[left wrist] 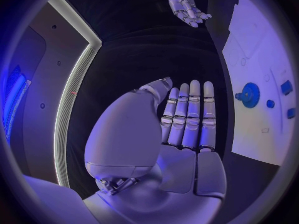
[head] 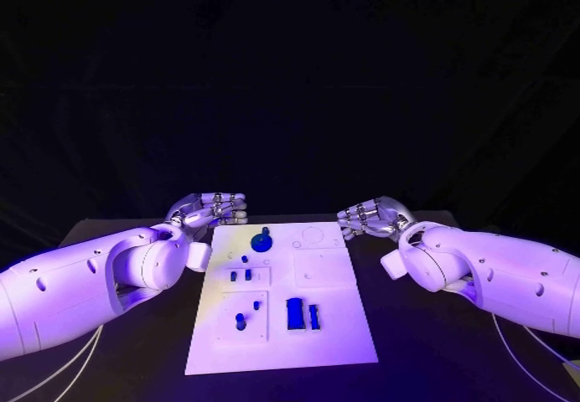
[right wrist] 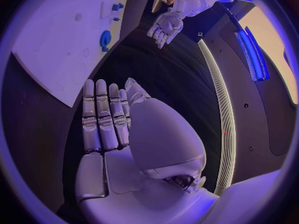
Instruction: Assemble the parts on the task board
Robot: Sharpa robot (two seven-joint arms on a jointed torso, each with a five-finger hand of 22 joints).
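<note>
- Lying flat in the middle of the black table (head: pixel 133 352), the white task board (head: pixel 333 335) runs lengthwise away from the robot, within reach of both arms.
- Blue parts sit on the board: a round gear-like piece (head: pixel 262 243) near the far end, three small pegs (head: pixel 240 275) below it, another small pair (head: pixel 240 320) lower down, and a taller rectangular block (head: pixel 295 313) with a thin strip (head: pixel 315 316) just beside it.
- Whether these pieces are seated in their final recesses or merely laid out I cannot tell; the scene fits a board waiting for assembly as well as one already put together.
- The left hand (head: pixel 208 209) hovers beside the board's far left corner; in its wrist view its fingers (left wrist: pixel 190 112) are straight, close together and hold nothing.
- The right hand (head: pixel 372 218) hovers off the far right corner, likewise holding nothing, fingers (right wrist: pixel 102 112) extended side by side.
- Both hands flank the board without touching it, a placement that keeps the parts unobstructed for the head camera.
</note>
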